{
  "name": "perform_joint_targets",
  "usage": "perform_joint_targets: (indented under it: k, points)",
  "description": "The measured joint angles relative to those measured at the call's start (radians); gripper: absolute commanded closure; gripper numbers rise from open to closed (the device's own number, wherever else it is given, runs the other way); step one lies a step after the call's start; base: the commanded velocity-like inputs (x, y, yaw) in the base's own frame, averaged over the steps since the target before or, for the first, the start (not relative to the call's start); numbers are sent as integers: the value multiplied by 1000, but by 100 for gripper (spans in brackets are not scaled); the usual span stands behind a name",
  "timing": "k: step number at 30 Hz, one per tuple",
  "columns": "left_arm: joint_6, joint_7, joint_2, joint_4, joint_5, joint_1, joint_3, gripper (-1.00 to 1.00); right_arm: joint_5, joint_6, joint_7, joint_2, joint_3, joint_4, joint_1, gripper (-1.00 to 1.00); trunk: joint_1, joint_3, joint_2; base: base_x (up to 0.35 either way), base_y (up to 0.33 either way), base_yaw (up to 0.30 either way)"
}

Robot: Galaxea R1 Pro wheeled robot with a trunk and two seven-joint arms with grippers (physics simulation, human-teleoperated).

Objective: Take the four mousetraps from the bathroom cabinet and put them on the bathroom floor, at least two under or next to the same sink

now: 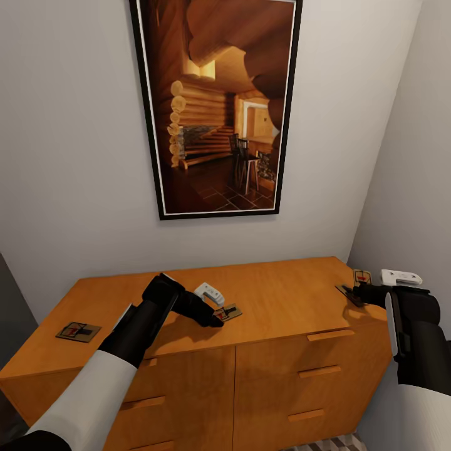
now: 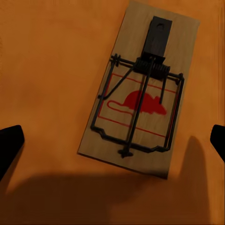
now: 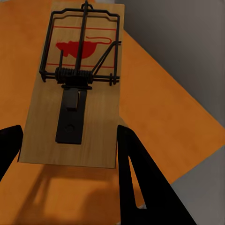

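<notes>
Two mousetraps lie flat on top of the cabinet: one near its left end and one in the middle. The left gripper hovers over the middle trap, fingers spread wide. The right gripper holds another trap between its fingers, raised off the cabinet top. A framed picture hangs on the wall above.

Light looks soft and even to me; renders sharp; dark arm shadows pool on the counter under each gripper.
</notes>
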Motion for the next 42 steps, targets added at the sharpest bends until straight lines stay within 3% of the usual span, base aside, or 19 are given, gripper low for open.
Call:
perform_joint_targets:
  k: [19,35,42]
  points:
    - [-1,0,-14,-29,0,0,0,-100,0,0,0,0,0,3,0,100,0,0,0,0,0,0]
    - [-55,5,-16,16,3,-2,0,-100,-2,0,0,0,0,4,0,100,0,0,0,0,0,0]
    - [-68,7,-21,48,4,-30,1,-100,-2,0,-1,0,0,5,0,100,0,0,0,0,0,0]
